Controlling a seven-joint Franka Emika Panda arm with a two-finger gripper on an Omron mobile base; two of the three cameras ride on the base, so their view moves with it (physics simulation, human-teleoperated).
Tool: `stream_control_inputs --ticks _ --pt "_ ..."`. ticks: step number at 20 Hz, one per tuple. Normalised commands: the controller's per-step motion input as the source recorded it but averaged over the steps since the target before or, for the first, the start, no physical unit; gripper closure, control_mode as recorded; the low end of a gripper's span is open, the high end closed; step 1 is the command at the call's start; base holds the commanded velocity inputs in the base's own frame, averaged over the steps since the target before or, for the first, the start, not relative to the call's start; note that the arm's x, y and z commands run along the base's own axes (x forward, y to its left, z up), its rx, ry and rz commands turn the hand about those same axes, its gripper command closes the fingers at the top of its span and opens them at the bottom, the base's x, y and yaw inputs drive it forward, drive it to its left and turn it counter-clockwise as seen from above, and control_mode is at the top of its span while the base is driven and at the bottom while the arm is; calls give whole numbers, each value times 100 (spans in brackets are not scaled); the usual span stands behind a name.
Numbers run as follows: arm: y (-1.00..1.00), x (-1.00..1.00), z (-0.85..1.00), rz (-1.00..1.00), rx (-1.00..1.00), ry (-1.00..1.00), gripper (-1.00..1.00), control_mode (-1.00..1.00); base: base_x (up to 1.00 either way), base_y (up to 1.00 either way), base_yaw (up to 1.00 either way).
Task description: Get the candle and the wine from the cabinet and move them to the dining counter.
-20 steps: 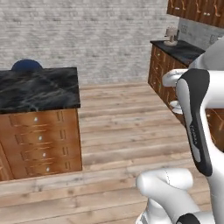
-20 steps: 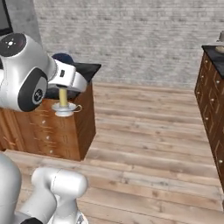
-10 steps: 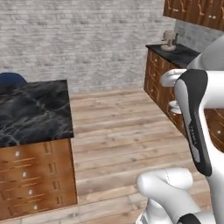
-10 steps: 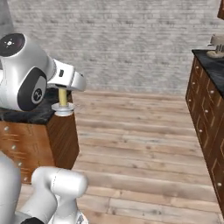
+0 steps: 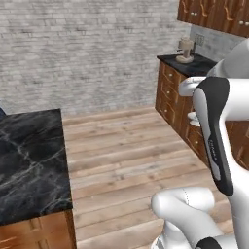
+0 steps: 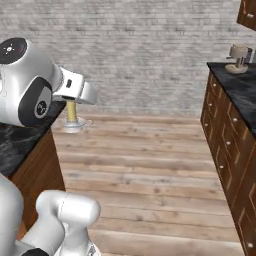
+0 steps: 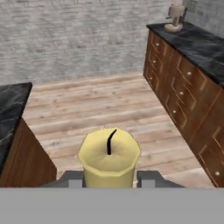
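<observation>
Between the earlier pictures and now the base turns, so the whole scene slides left. Closest, the gripper is closed narrow on the candle, keeping it upright so it does not tip while travelling. Just beside lies the black marble table. Farther off stands the wall counter.

A wide stretch of bare wood floor runs from 6 toward 12 o'clock up to the brick wall, open for passage. The island counter blocks 9 o'clock. At 3 o'clock the wall counter stands, a small appliance on it.
</observation>
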Motion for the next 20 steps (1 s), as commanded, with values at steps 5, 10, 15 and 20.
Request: stream_control_inputs --ticks 5,10,15,20 --pt "0 0 0 0 0 0 100 100 100 -34 -12" --pt "0 0 0 0 0 0 100 100 99 -34 -10" --pt "0 0 0 0 0 0 100 100 100 -15 -6" --pt "0 0 0 0 0 0 100 100 100 0 -3"
